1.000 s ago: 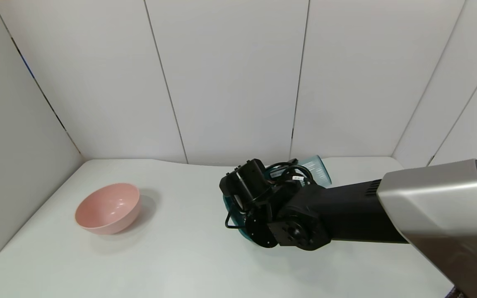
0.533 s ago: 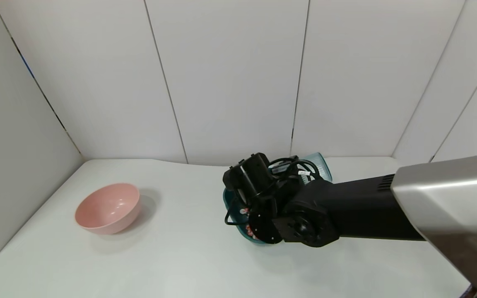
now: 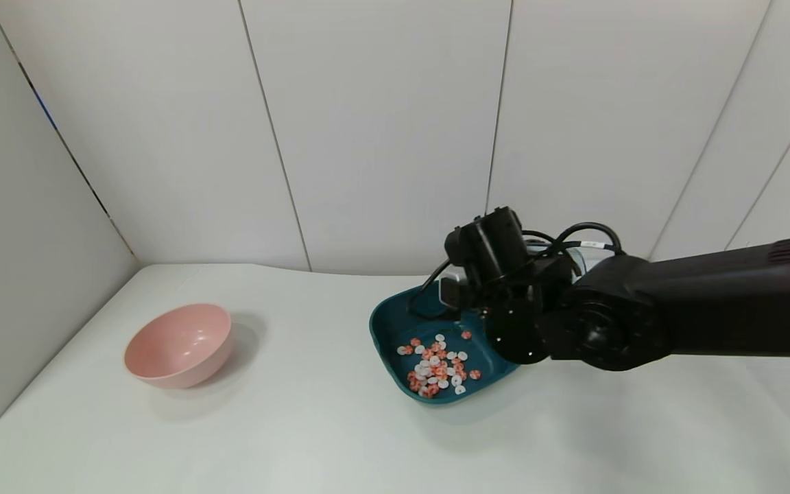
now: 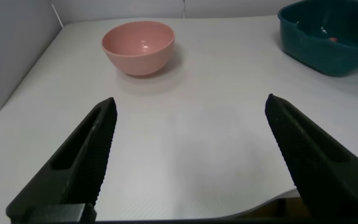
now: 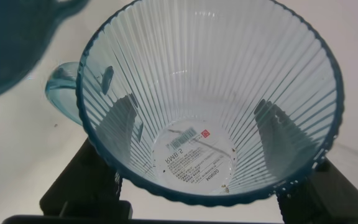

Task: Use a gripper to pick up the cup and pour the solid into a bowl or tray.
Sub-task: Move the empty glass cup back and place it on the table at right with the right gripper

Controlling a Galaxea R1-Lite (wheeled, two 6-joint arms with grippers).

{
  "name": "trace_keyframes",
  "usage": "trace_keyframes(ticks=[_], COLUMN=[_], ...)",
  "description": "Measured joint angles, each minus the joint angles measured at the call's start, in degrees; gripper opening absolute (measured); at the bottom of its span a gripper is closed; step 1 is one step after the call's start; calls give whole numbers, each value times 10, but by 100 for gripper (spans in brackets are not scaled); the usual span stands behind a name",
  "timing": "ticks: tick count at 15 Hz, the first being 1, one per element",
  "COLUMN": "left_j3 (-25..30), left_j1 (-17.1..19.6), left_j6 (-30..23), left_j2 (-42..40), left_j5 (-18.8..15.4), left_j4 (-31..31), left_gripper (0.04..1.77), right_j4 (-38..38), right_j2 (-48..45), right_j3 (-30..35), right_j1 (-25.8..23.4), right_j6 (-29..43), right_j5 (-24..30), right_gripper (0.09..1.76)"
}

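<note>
My right gripper (image 5: 197,121) is shut on the light-blue ribbed cup (image 5: 210,93), one finger on each outer side. The cup is empty, with only a label on its bottom, and its loop handle (image 5: 61,87) sticks out sideways. In the head view the right arm (image 3: 601,322) is at the far right edge of the teal dish (image 3: 388,329), and its wrist hides most of the cup. The orange-red and white pieces (image 3: 436,367) lie in the dish's near part. My left gripper (image 4: 190,102) is open and empty, low over the table's near edge.
A round pink bowl (image 3: 179,345) stands empty on the left of the white table; it also shows in the left wrist view (image 4: 138,46), as does the teal dish (image 4: 328,37). White walls close the back and the left side.
My right arm has moved right and up off the teal dish with the cup. The dish and the pieces in it, hidden before, now show.
</note>
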Motion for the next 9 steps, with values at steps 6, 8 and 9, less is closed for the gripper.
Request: trace_keyframes(ticks=[6, 8, 9], left_j3=[0, 0, 0], left_j1=[0, 0, 0], left_j6=[0, 0, 0], left_j2=[0, 0, 0], left_j5=[0, 0, 0], left_j4=[0, 0, 0], left_gripper=[172, 172, 172], right_j4=[-1, -1, -2], right_j2=[-96, -118, -126], right_j3=[35, 52, 63], right_j1=[-121, -153, -166], right_j6=[155, 232, 267], right_j5=[137, 191, 212], right_gripper=[135, 135, 135])
